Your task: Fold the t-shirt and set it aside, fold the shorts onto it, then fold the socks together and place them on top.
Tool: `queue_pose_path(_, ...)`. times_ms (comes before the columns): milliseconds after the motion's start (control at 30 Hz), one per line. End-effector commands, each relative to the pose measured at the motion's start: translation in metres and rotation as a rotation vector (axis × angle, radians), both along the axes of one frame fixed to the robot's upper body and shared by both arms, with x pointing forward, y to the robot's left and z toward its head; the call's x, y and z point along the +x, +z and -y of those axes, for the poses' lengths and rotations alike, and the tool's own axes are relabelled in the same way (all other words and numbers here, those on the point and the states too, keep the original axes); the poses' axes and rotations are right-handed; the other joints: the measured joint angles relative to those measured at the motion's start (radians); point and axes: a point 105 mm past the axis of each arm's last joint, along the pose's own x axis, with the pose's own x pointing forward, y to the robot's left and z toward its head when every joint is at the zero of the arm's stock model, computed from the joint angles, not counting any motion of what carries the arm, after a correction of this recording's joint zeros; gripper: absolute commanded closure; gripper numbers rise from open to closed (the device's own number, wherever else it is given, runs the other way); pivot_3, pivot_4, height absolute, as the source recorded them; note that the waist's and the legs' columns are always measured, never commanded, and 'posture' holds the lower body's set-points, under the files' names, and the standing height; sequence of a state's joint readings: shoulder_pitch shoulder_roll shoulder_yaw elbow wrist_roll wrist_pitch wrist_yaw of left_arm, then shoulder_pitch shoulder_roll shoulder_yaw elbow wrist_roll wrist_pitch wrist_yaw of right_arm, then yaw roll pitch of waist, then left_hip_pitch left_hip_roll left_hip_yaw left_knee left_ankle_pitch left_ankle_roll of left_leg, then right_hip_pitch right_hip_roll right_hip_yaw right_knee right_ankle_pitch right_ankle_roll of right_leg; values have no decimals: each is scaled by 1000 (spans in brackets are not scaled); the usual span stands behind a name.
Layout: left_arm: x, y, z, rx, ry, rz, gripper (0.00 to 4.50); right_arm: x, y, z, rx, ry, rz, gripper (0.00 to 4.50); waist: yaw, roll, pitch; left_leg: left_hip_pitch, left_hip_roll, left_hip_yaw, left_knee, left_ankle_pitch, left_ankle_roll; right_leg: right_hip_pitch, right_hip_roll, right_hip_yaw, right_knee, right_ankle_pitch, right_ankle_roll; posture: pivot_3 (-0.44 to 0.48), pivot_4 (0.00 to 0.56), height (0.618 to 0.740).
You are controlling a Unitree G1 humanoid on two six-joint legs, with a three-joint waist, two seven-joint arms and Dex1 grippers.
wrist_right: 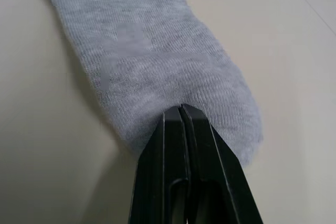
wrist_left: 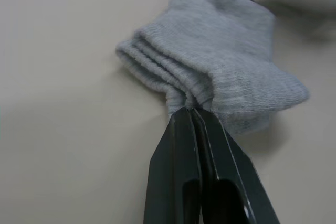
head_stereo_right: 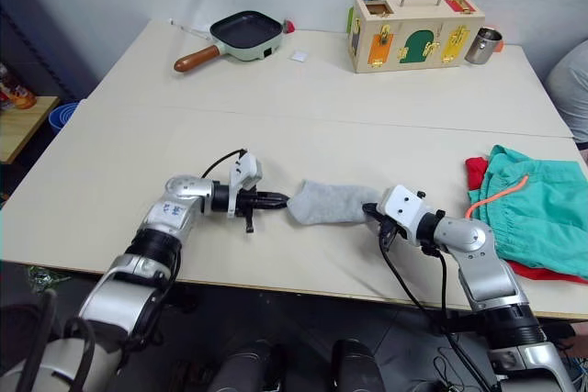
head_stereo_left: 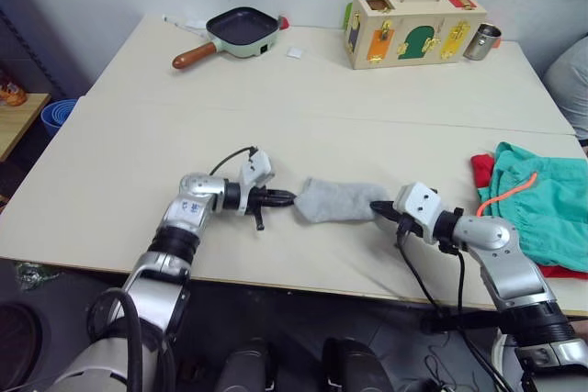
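table [head_stereo_left: 138, 162] bare around both arms, open passage | right edge: shorts [head_stereo_left: 542, 204] on t-shirt [head_stereo_left: 481, 168] | far edge: pan [head_stereo_left: 234, 32], wooden box [head_stereo_left: 413, 29], metal cup [head_stereo_left: 482, 41]

Right pincer [wrist_right: 181, 109] pinched shut on toe end of grey socks [wrist_right: 157, 51], flat on beige table [wrist_right: 294, 51]

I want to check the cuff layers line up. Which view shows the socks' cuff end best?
The left wrist view: the socks show stacked ribbed cuff edges, pinched by the left end effector. The right wrist view shows the toe end, gripped by the right end effector. The eye views show the whole pair held between both.
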State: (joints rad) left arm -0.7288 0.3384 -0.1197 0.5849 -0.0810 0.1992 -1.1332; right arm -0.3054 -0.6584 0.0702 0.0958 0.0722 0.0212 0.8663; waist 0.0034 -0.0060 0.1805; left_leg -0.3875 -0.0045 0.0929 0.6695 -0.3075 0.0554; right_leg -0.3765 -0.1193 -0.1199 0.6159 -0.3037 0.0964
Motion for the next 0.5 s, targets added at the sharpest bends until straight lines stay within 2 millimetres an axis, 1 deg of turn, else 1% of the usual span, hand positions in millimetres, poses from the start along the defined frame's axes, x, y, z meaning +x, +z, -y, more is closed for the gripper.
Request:
queue_pose_path(33,-6,4,-1,-6,35,16,4452,-2,6,1,12,47,-5,4500,-2,0,0,0,0,0,0,0,0,0,0,0,0,0,0,0,150,740)
queue_pose_path(100,-5,12,-2,-48,67,52,4452,-5,5,-2,23,80,-18,4500,-4,0,0,0,0,0,0,0,0,0,-1,0,0,0,0,0,150,740)
queue_pose_path(200,-7,24,-6,-105,97,84,4452,-5,14,-7,87,96,28,4500,-4,0,0,0,0,0,0,0,0,0,-1,0,0,0,0,0,150,740)
queue_pose_path(267,-14,29,-17,-106,98,100,4452,-5,27,-8,134,101,65,4500,-5,0,0,0,0,0,0,0,0,0,-1,0,0,0,0,0,150,740)
queue_pose_path(300,-19,31,-26,-95,109,102,4452,-6,36,-11,169,115,80,4500,-5,0,0,0,0,0,0,0,0,0,-1,0,1,0,0,0,150,740)
queue_pose_path(333,-25,34,-36,-109,134,70,4452,-10,44,-18,209,147,85,4500,-10,0,0,0,0,0,0,0,0,0,-1,0,0,0,0,0,150,740)
queue_pose_path(400,-31,38,-48,-155,192,-3,4452,-15,50,-29,238,200,77,4500,-14,0,0,1,1,0,-1,0,-1,-1,-1,1,1,0,-1,0,150,740)
queue_pose_path(467,-33,43,-50,-200,237,-64,4452,-16,48,-37,222,215,65,4500,-10,0,0,1,1,-1,-2,0,-2,-1,-1,1,1,-1,-1,0,150,740)
queue_pose_path(500,-35,45,-49,-221,246,-96,4275,-14,45,-41,214,211,59,4500,-5,0,0,1,1,-1,-1,0,-2,-1,-1,1,1,-1,-1,0,150,740)
